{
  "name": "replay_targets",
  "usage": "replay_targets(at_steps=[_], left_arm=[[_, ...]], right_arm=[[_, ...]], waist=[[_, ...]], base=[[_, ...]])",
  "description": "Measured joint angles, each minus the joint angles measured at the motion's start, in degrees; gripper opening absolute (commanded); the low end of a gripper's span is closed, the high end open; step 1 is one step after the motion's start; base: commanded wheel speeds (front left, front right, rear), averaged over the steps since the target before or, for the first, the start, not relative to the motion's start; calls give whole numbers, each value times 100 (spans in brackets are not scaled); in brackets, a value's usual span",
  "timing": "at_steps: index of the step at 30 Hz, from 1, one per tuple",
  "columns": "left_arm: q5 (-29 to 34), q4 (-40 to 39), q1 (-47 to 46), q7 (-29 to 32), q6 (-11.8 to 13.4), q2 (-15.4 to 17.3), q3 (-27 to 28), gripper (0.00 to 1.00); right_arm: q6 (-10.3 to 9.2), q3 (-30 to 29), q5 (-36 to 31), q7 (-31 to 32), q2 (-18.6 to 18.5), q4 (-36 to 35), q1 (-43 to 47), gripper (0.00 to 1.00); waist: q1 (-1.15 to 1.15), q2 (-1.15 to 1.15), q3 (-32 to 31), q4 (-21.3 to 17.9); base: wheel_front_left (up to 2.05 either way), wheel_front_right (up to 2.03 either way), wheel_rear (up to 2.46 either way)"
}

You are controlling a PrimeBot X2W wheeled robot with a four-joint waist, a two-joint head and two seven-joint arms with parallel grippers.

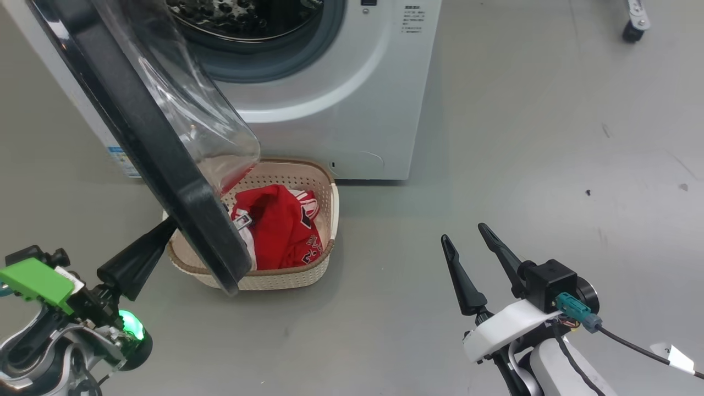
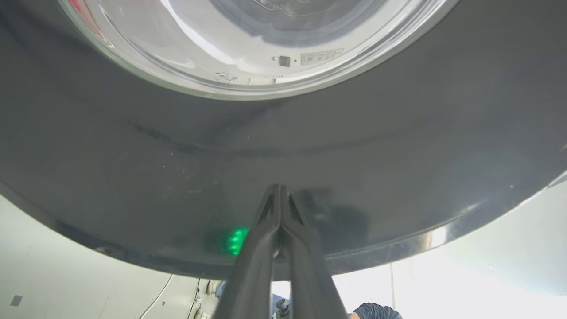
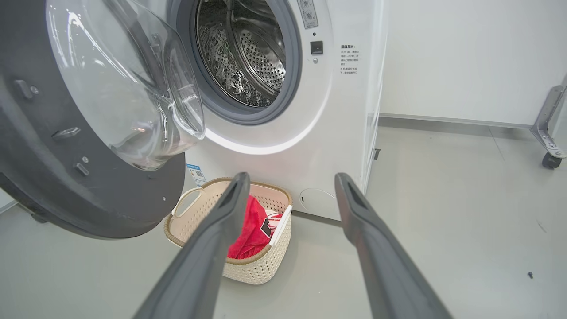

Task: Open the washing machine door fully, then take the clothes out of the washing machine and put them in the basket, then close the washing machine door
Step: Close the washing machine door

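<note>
Grey floor (image 1: pixel 522 165) holds the basket (image 1: pixel 286 278) of clothes (image 1: pixel 280 225) before the washer (image 1: pixel 341 110). You see the door (image 1: pixel 159 159) swung out, edge-on, slanting from upper left to lower right, glass facing the drum. Your left jaws, closed, touch its black outer rim; your right jaws gape empty, well apart.

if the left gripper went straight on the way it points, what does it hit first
The black rim of the washing machine door. The left gripper, shut, points squarely at the rim's outer face, with its tips at or almost on it. Whether they already touch is unclear.
</note>
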Motion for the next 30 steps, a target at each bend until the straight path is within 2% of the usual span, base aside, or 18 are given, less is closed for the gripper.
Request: replay_targets(at_steps=[6,21,30], left_arm=[[8,-7,-5,-232,0,-134,0,0],[57,-40,-299,-873,1,-168,381,0],[199,31,-619,-1281,1,-242,472,0]], right_arm=[[0,-19,1,0,4,-3,-18,100],[0,-129,102,0,23,-88,-149,100],[0,-201,152,0,36,-121,-166,100]], waist=[[0,0,44,-403],[0,0,344,-1543],[0,0,535,-2073]], base=[[0,0,0],[0,0,0],[0,0,0]])
